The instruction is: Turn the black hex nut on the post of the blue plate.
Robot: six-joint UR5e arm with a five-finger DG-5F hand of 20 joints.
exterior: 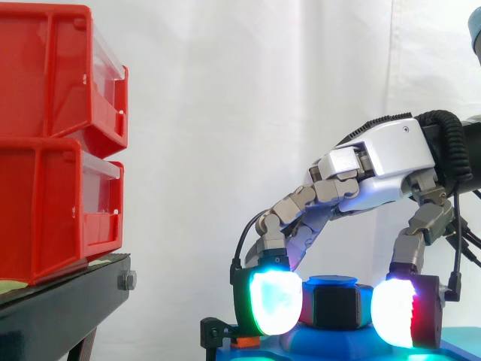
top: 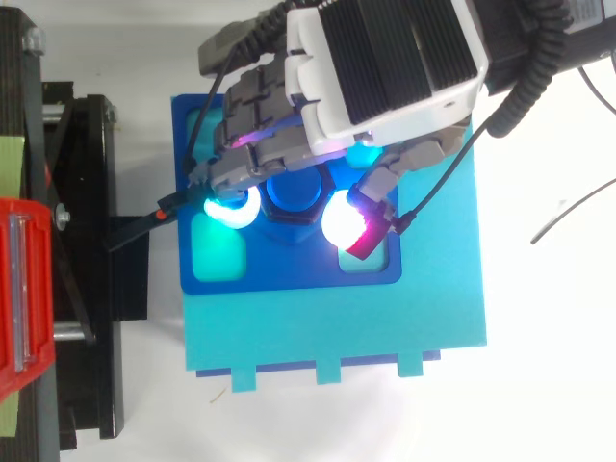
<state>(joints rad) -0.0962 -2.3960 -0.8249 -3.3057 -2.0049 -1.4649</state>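
Note:
The black hex nut (exterior: 337, 307) sits on the blue post (top: 292, 191) of the dark blue plate (top: 289, 274). My hand (exterior: 383, 162) reaches in from the right and arches over the post, palm down. Its fingers are curled down on both sides of the nut. A cyan-glowing pad (exterior: 274, 301) stands at the nut's left side and a white and red pad (exterior: 394, 312) at its right side. In the top view both pads (top: 231, 207) lie against the nut's rim, pinching it. The palm (top: 385, 67) hides the plate's far part.
The dark blue plate lies on a larger light blue base (top: 385, 318). Two stacked red bins (exterior: 52, 135) stand on a black stand (exterior: 60, 301) at the left, close to the plate's left edge. A thin dark wire (top: 568, 217) lies on the white surface at right.

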